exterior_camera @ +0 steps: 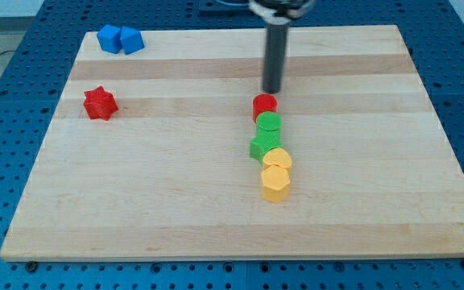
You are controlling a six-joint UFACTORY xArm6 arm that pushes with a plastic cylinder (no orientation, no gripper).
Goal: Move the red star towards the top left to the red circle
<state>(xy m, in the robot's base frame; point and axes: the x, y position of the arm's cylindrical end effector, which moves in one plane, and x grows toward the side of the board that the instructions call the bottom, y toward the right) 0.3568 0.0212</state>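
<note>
The red star [100, 103] lies near the left edge of the wooden board [176, 209], on its own. The red circle [264, 105] sits near the board's middle, at the top of a column of blocks. My tip [272, 90] is just above the red circle, close to its top edge, and far to the right of the red star. The rod rises straight up to the view's top.
Below the red circle runs a touching column: a green circle [268, 124], a green star [263, 146], a yellow heart [278, 159] and a yellow hexagon [275, 183]. Two blue blocks [119, 39] sit together at the board's top left corner.
</note>
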